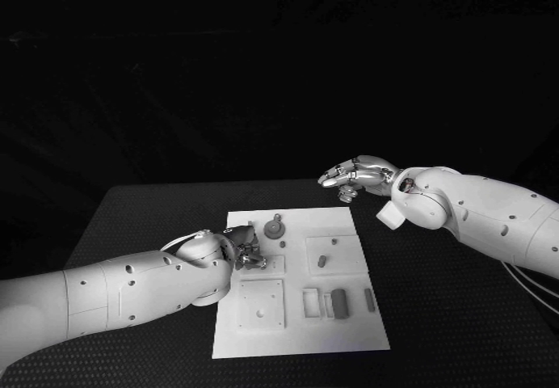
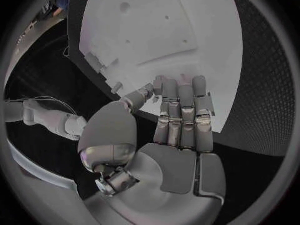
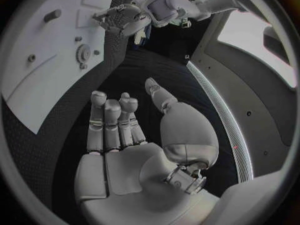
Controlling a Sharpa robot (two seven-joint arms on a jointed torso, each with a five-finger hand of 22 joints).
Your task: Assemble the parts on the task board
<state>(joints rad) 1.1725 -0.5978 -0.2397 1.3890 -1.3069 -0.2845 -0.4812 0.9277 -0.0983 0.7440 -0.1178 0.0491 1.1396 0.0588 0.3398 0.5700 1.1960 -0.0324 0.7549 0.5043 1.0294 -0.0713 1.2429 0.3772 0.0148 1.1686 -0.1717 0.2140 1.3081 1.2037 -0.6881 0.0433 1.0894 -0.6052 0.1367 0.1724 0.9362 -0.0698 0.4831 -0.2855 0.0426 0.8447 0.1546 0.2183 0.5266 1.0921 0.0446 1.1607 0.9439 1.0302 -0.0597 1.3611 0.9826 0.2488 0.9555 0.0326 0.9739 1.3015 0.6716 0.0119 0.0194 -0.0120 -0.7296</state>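
Task board: the white task board [image 1: 300, 315] lies flat in the middle of the black table [image 1: 443, 299], its long sides running from the near edge toward the far edge.
Parts: a round gear-like part [image 1: 274, 229] sits near the board's far left corner; a small dark peg [image 1: 321, 261] lies in a square recess toward the board's right side; a dark block [image 1: 339, 303] and a slim bar [image 1: 369, 300] rest side by side near the board's near right corner.
Board features: a raised square plate [image 1: 262, 305] with holes takes up the near left part.
Left hand: the left hand [image 1: 239, 246] is over the board's left edge, just beside the gear-like part; its fingers [image 2: 181, 105] lie side by side and hover above the board surface, thumb bent inward. Whether anything is pinched under the fingertips I cannot tell.
Right hand: the right hand [image 1: 359, 176] hangs beyond the board's far right corner, above bare table, well apart from the parts; its fingers [image 3: 112, 117] are loosely curled, apart from the thumb, and hold nothing.
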